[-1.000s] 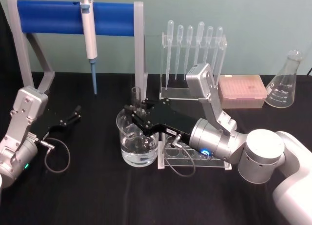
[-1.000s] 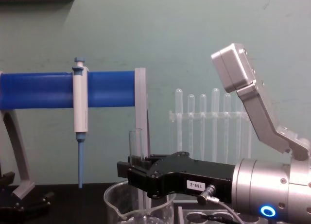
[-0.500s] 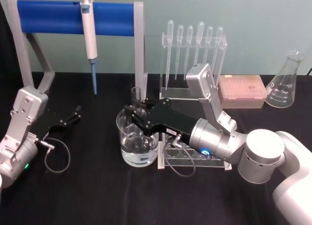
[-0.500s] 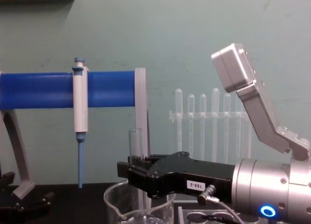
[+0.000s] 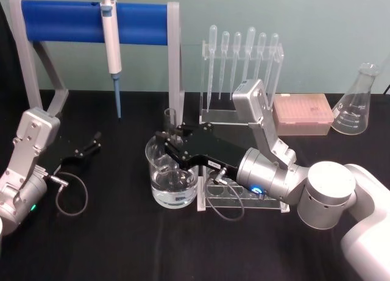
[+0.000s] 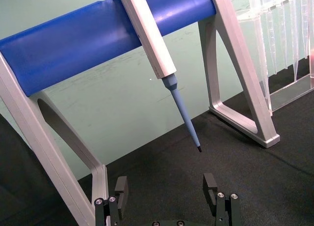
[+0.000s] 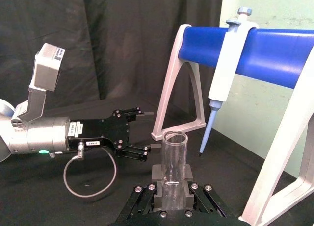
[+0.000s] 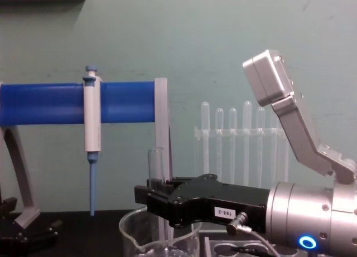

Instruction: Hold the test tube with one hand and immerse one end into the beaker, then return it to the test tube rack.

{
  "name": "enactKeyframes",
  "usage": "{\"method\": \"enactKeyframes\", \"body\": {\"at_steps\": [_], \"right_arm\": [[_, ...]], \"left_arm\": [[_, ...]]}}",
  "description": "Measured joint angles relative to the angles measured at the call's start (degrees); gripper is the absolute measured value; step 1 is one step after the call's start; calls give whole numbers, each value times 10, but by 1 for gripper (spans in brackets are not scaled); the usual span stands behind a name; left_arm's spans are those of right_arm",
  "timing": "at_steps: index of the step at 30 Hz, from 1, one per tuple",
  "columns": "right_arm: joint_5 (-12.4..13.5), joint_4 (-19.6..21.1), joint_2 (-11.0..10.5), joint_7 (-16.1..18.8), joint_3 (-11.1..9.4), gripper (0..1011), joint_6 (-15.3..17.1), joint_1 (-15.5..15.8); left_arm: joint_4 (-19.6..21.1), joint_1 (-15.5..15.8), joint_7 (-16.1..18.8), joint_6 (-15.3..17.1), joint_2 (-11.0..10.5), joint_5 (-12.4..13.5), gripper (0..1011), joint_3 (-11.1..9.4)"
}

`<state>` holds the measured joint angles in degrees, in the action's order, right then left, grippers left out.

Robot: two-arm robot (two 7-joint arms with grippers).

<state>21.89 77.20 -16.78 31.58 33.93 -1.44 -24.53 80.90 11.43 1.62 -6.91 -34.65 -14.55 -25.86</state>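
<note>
Fingers (image 7: 158, 184) of the right gripper (image 5: 169, 141) are pressed against the test tube (image 5: 170, 119) from both sides and pinch it a little below its open rim. The tube stands upright, its long axis vertical, with the rim above the jaws and the rounded end pointing down. Its lower part hangs inside the beaker (image 5: 157, 171), near the far wall. In the chest view the glass runs below the gripper (image 8: 149, 193) past the beaker's rim (image 8: 131, 226). I cannot tell whether the tip reaches the clear liquid at the bottom.

The test tube rack (image 5: 210, 199) lies just beside the beaker on the robot's right, under the right arm's forearm and wrist. It is therefore close to the tube and on the side of the arm that holds it. My judgement is that the dip is either in hand or nearly done. The return would then call for a straight lift along the tube's axis until the rounded end clears the flared rim, followed by a short shift to the right over a rack hole. Tilting or shifting sideways too early could knock glass on glass.

Well apart to the left, the left gripper (image 5: 91, 144) rests low over the black table (image 5: 122, 244) with its fingers (image 6: 120, 189) spread and nothing between them.
</note>
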Motion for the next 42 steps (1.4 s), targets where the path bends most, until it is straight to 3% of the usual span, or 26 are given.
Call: {"method": "enactKeyframes", "body": {"at_steps": [42], "right_arm": [[0, 0, 0, 0, 0, 229, 0, 0]], "left_arm": [[0, 0, 0, 0, 0, 0, 1000, 0]]}}
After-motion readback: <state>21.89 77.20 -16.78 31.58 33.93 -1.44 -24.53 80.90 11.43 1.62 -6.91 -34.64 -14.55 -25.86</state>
